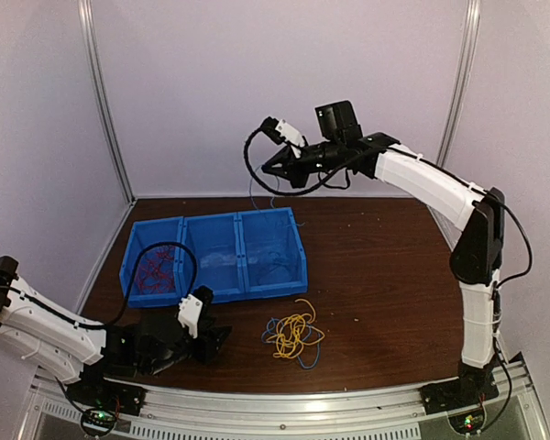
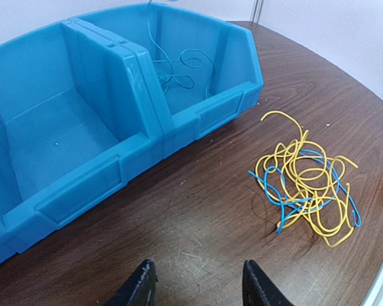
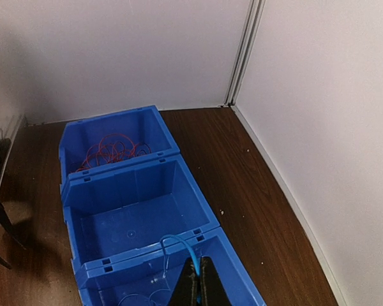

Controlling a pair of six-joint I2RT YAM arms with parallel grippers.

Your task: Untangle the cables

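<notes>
1. Step in hand, as I judge it, is sorting by colour. The right arm (image 1: 431, 183) hangs high over the right-hand bin (image 1: 275, 286), and the right jaws are pinched shut on a light blue cable (image 3: 172, 240) that trails down into it.
2. Other blue strands (image 2: 179, 70) lie in that bin and red cables (image 3: 112, 153) in the left-hand bin (image 1: 131, 266). The middle bin (image 1: 222, 291) looks bare.
3. The tangle (image 1: 293, 335) — mostly yellow, some blue threaded through — sits on the surface (image 1: 385, 293) in front of the bins.
4. The left jaws, on the left arm (image 1: 46, 330), are low over the surface, half-open and holding nothing.
5. Next move probably calls for letting the held strand drop, then one arm pinning the tangle while the other draws out a strand — slowly, or the whole clump lifts.
</notes>
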